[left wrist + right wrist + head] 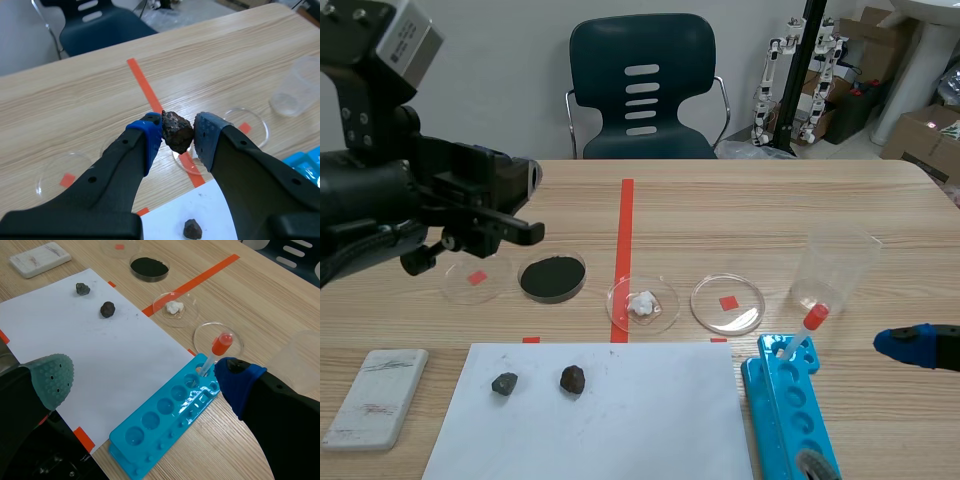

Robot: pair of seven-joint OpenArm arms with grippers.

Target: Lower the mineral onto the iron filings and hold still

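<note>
Between the left jaws, the mineral (177, 131) hangs clear above the table (770, 210)

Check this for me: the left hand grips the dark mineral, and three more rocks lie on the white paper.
Wrong on the count. The left hand grips the dark mineral, but only two rocks lie on the white paper, a grey rock and a brown rock; the scene view shows it.

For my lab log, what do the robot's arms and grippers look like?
Both arms are black. The left arm carries a silver-grey box. Each gripper has two thick black fingers: the left gripper has blue pads, the right gripper one grey-green pad, one blue.
</note>
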